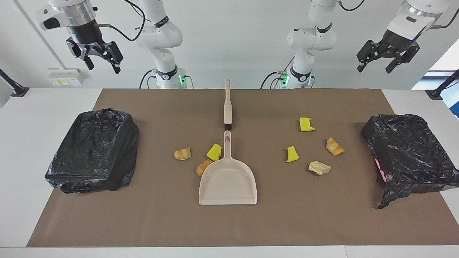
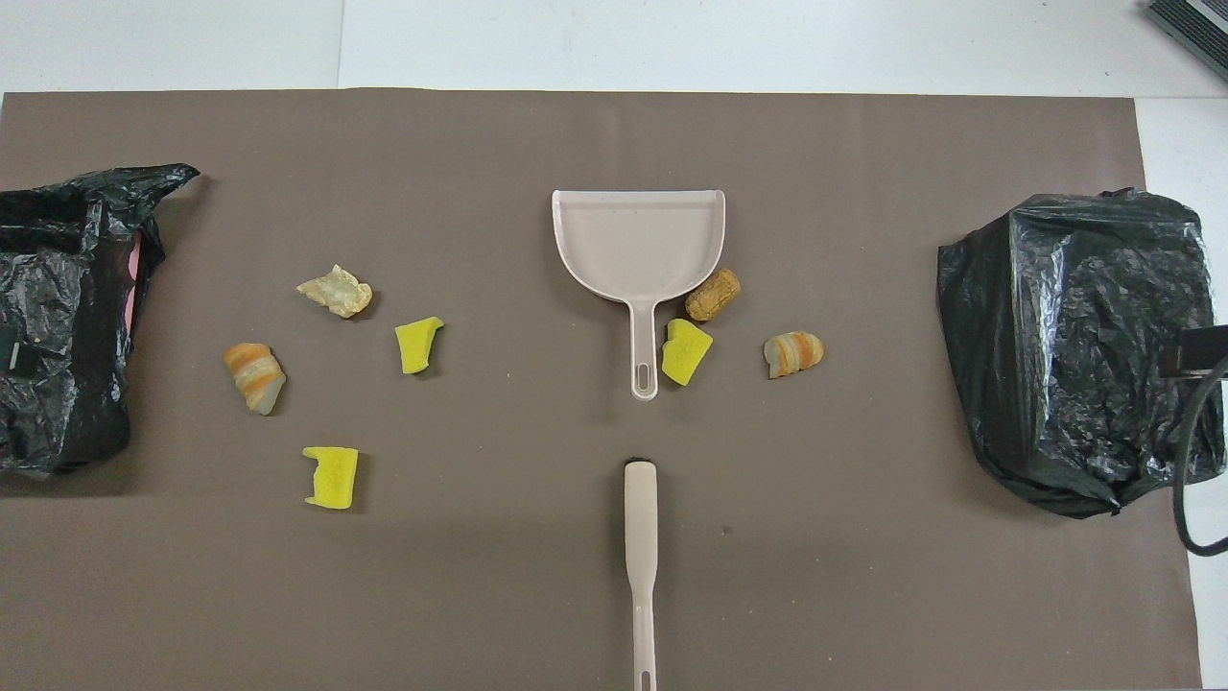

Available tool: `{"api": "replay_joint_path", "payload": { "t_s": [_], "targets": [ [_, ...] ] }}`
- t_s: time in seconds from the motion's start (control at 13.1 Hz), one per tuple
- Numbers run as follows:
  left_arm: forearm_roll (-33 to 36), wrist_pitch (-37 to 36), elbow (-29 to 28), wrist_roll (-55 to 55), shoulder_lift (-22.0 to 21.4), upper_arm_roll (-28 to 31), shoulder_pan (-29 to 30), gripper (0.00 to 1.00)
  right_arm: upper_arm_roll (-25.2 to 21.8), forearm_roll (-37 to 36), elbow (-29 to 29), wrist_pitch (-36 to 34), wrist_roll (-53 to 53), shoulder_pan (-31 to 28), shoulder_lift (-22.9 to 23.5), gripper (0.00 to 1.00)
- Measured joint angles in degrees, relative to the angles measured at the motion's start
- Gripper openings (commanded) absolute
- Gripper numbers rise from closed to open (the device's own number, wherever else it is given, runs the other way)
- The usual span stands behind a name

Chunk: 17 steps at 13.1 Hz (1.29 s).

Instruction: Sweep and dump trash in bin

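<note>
Currently both hands spread, empty, raised: right hand (image 1: 100, 60) above its bin end, left hand (image 1: 386, 59) likewise. Beige plastic brush (image 1: 227, 105) lies mid-worktop, long axis toward robots, equally near either arm; beige dustpan (image 1: 228, 179) farther; trash lumps (image 1: 214, 152) scattered beside.

A beige dustpan (image 1: 228, 183) and a beige brush (image 1: 227, 107) with black bristles lie on a brown mat (image 1: 143, 222) over a white table (image 1: 21, 150). Three lumps (image 1: 214, 152) are bright yellow, two (image 1: 182, 153) striped orange and cream, one (image 1: 203, 167) tan-brown, one (image 1: 319, 167) pale cream. Both bins (image 1: 94, 150) wear glossy black bags; pink shows on one (image 1: 408, 154).
</note>
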Motion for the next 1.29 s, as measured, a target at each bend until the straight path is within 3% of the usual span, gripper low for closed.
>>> {"api": "replay_joint_path", "payload": {
  "t_s": [0.38,0.61,0.84,1.07,1.29],
  "targets": [
    [-0.42,1.38,-7.27,-1.07,-4.40,-1.88,-5.56,1.00,0.54,-0.07,-0.72,3.81,-1.55,-0.19,-0.26,1.00],
    [-0.51,6.63,-15.97,-6.73,-8.97,-2.18,-12.01,1.00,1.51,-0.04,-1.68,10.59,-2.09,2.44,3.48,1.00],
    [-0.62,11.29,-25.29,-12.35,-13.48,-2.41,-19.14,1.00,1.67,0.65,1.33,16.62,-0.86,5.31,11.62,1.00],
    [-0.80,17.05,-33.68,-19.27,-16.78,-2.64,-26.36,1.00,2.07,1.07,10.42,18.05,-0.72,6.36,22.50,1.00],
    [-0.85,23.39,-40.00,-26.15,-17.46,-2.75,-33.62,1.00,3.98,2.85,17.47,23.09,5.56,8.41,32.64,1.00]
  ]
}}
